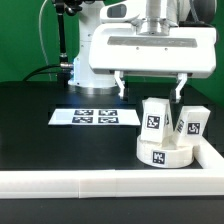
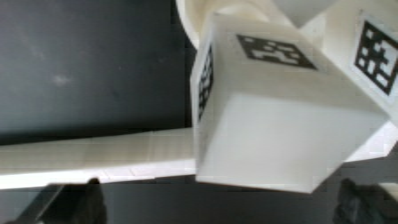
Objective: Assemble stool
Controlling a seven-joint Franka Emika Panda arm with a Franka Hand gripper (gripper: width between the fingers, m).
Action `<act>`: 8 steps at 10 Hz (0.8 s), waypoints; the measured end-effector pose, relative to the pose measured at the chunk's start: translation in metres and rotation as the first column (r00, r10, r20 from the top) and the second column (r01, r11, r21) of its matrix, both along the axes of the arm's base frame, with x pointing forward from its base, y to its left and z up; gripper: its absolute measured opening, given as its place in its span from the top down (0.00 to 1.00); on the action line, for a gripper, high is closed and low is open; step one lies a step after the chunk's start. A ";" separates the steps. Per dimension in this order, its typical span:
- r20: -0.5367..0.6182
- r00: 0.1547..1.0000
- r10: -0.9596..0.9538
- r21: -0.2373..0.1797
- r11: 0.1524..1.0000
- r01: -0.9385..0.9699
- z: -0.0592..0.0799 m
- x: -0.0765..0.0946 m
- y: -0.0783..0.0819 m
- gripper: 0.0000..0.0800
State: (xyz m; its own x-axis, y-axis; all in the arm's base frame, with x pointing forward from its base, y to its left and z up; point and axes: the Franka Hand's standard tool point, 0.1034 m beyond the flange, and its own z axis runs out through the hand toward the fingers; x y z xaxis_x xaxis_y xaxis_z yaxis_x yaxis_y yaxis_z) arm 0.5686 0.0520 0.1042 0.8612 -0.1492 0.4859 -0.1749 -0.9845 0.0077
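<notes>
The round white seat [image 1: 165,152] lies by the corner of the rail at the exterior view's right, a tag on its rim. Two white blocky legs [image 1: 153,117] [image 1: 191,122] are on or just behind it, one upright and one leaning; a third leg is not in view. My gripper [image 1: 150,88] is open and empty, hanging above the nearer leg with a finger to each side. In the wrist view that leg [image 2: 285,110] fills the middle, the other leg [image 2: 366,50] is beside it, and my gripper [image 2: 217,205] is open with dark fingertips [image 2: 71,200] at the edge.
The long white L-shaped rail [image 1: 100,182] runs along the table's front and turns up the exterior view's right side; it also shows in the wrist view [image 2: 89,155]. The marker board [image 1: 92,116] lies flat on the black table to the seat's left.
</notes>
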 end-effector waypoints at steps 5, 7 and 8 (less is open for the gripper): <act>-0.313 0.946 -0.088 0.115 0.985 0.130 -0.007 -0.007 0.000 0.19; -0.393 0.914 -0.096 0.133 0.978 0.160 -0.005 -0.006 -0.003 0.19; -0.385 0.910 -0.154 0.128 0.968 0.218 -0.006 -0.005 -0.001 0.19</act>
